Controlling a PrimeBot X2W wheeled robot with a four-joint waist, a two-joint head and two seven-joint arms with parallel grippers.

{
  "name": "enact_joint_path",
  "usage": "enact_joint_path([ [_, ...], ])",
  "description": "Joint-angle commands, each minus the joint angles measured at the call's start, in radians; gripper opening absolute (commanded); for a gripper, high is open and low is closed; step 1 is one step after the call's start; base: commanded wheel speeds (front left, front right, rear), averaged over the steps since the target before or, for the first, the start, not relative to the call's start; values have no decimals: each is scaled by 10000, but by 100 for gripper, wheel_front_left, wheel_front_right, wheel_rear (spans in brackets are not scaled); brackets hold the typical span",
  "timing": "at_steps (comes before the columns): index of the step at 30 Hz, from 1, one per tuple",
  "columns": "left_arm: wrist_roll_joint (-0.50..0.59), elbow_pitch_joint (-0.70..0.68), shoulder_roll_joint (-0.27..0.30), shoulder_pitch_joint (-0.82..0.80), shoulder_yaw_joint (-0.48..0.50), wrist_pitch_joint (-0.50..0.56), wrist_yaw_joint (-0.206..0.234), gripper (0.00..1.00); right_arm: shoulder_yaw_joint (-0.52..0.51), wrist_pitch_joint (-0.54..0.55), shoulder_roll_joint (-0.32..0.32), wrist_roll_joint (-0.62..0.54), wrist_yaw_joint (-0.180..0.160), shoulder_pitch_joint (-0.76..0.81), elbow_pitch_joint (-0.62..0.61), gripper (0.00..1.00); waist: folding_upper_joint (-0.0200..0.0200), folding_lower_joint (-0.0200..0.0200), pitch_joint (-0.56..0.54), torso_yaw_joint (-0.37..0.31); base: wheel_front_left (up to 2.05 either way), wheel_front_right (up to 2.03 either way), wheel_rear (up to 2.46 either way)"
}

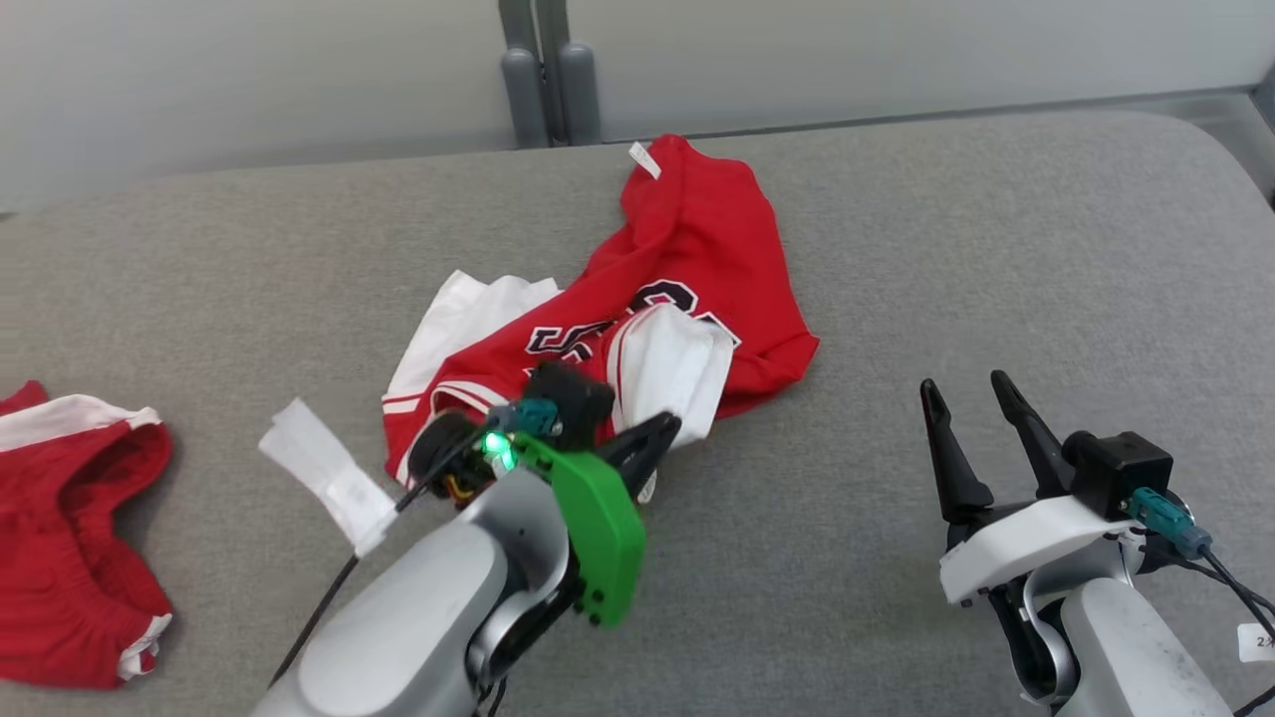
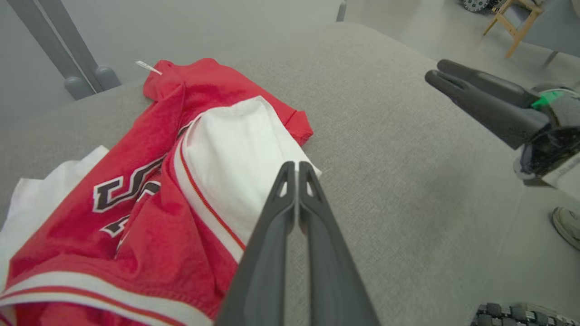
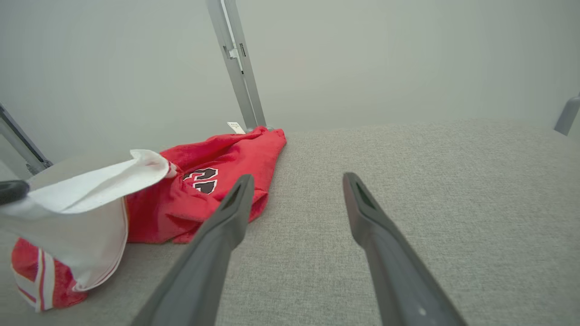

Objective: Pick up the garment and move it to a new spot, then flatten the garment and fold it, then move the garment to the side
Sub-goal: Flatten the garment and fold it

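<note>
The garment (image 1: 697, 249) is a red jersey with black-and-white numbers and white trim, crumpled in the middle of the grey padded table (image 1: 996, 249). My left gripper (image 1: 669, 426) is shut on the jersey's white fold at its near right edge. The left wrist view has the closed tips (image 2: 293, 165) pinching that white fabric of the garment (image 2: 149, 181). From the right wrist, the garment (image 3: 217, 181) has its white flap drawn up toward the left fingertip (image 3: 11, 190). My right gripper (image 1: 964, 386) (image 3: 297, 179) stands open over bare table to the right, apart from the jersey.
A second red-and-white garment (image 1: 70, 558) lies at the table's left edge, and a white strip (image 1: 329, 473) lies beside my left arm. Grey posts (image 1: 548, 90) stand behind the table. A shoe (image 2: 566, 226) and a wooden chair (image 2: 512, 22) are on the floor beyond.
</note>
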Motion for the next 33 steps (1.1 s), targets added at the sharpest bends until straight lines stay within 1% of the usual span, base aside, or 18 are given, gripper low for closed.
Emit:
enact_joint_path([
  [1,-100,-558,387,544,-124,358,115,0,10,-33,-56,52,-1,147,25,100,0,0,-558,692,0,0,0],
  [5,-292,-2323,1428,1594,-395,1269,473,0,-23,-33,-107,74,-3,242,62,100,0,0,-634,964,0,0,0],
  [7,-338,-2965,1900,2099,-522,1658,687,0,-24,-33,-138,90,-3,305,86,100,0,0,-655,1054,0,0,0],
  [9,-527,-3347,2201,2576,-661,1951,838,0,10,-33,-164,103,-3,303,123,100,0,0,-649,1102,0,0,0],
  [11,-551,-3489,2434,2910,-780,2155,927,0,49,-19,-196,105,-1,267,157,100,0,0,-626,1129,0,0,0],
  [14,-269,-3085,2748,3197,-988,2274,1107,0,115,28,-219,88,-3,200,207,100,0,0,-599,1116,0,0,0],
  [15,-402,-2936,2666,3334,-1014,2207,1129,0,135,43,-228,85,-3,171,222,100,0,0,-590,1102,0,0,0],
  [18,-229,-2410,2643,3350,-948,1871,1252,0,191,84,-253,85,-3,104,274,100,0,0,-557,1017,0,0,0],
  [19,-295,-2291,2549,3411,-879,1681,1263,46,203,95,-263,93,-3,86,282,100,0,0,-553,981,0,0,0],
  [20,-346,-2201,2496,3449,-851,1563,1254,81,202,106,-276,101,-3,79,292,100,0,0,-552,952,0,0,0],
  [21,-439,-2160,2415,3477,-772,1410,1219,100,187,114,-294,109,-3,88,308,100,0,0,-555,925,0,0,0],
  [23,-623,-2364,2298,3509,-500,994,1197,100,155,97,-316,118,-3,131,303,100,0,0,-578,853,0,0,0],
  [25,-697,-2658,2283,3545,-291,729,1309,100,163,95,-313,124,-3,164,291,100,0,0,-604,794,0,0,0],
  [30,-672,-3357,2501,3452,440,100,1879,100,171,82,-266,146,-3,154,222,100,0,0,-608,650,0,0,0],
  [32,-412,-3276,2759,3318,614,68,2171,100,231,78,-246,145,-3,108,198,100,0,0,-563,554,0,0,0],
  [33,-355,-3205,2788,3236,687,71,2284,100,249,77,-244,149,-3,84,179,100,0,0,-527,510,0,0,0],
])
